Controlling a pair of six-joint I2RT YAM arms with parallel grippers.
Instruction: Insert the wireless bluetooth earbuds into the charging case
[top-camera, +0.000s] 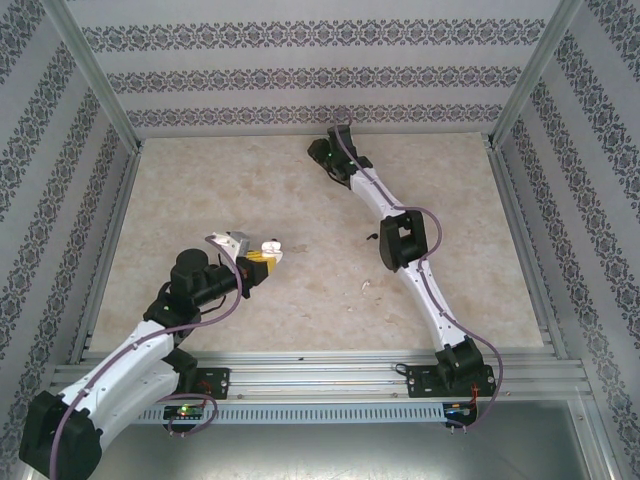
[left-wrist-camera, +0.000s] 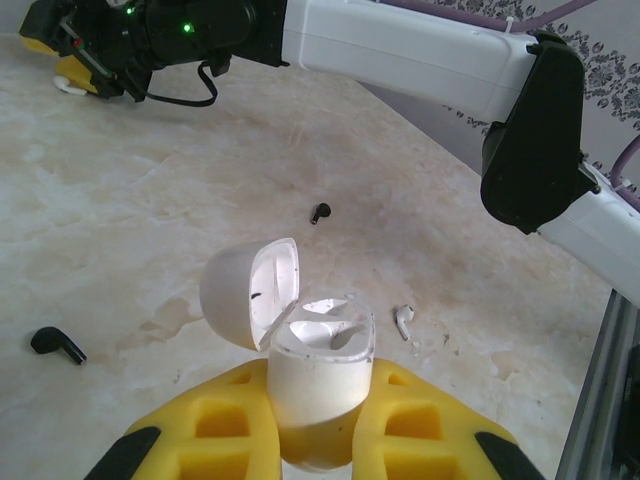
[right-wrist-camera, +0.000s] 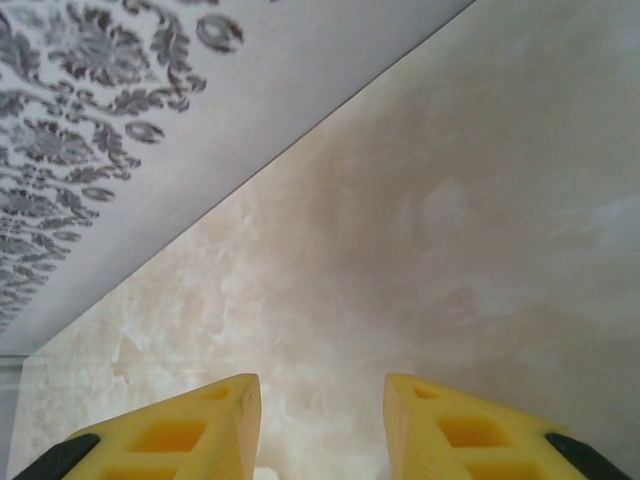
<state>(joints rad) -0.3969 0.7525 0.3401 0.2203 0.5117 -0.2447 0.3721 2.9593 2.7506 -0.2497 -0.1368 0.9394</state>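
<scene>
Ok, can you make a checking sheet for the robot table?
Surface: beige marbled table.
Job's things: open white charging case held in left gripper; black earbud, another black earbud and white earbud lying loose on table.
Clutter: nothing seen.
Grippers: left gripper shut on case; right gripper jaws apart near far wall, whitish bit beside it.
Cables: purple cable along each arm.
Surroundings: patterned walls, metal frame.
</scene>
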